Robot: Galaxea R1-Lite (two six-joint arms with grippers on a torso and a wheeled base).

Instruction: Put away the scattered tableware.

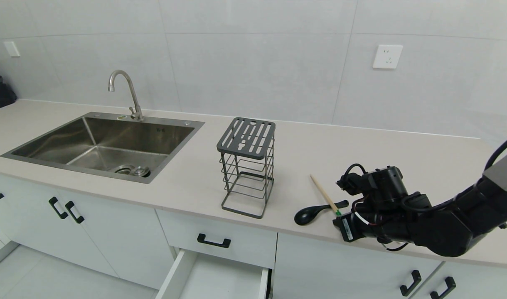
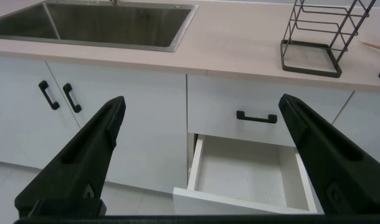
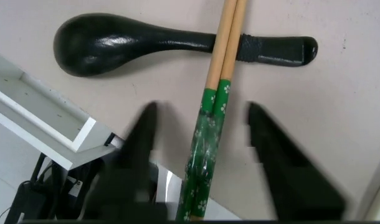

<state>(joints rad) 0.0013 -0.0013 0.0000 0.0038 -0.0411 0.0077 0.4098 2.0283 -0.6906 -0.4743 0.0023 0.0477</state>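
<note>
Pale beige countertop (image 1: pixel 361 158) runs across the whole frame. Steel sink (image 1: pixel 129 135) sunk in at the left, dark wire rack (image 1: pixel 247 166) standing upright around center, and right of it, near the front edge, a black spoon (image 1: pixel 309 214) with chopsticks (image 1: pixel 323 194) lying across its handle.

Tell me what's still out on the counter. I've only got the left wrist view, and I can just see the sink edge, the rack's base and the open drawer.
Observer: A black spoon and a pair of chopsticks lie on the counter, to the right of the rack.
Operator: Are they lying apart?
Observer: No, the chopsticks lie across the spoon's handle.
Operator: Where's the right gripper?
Observer: The right gripper is closing near the counter's front edge, with one finger on each side of the chopsticks' green ends.
</note>
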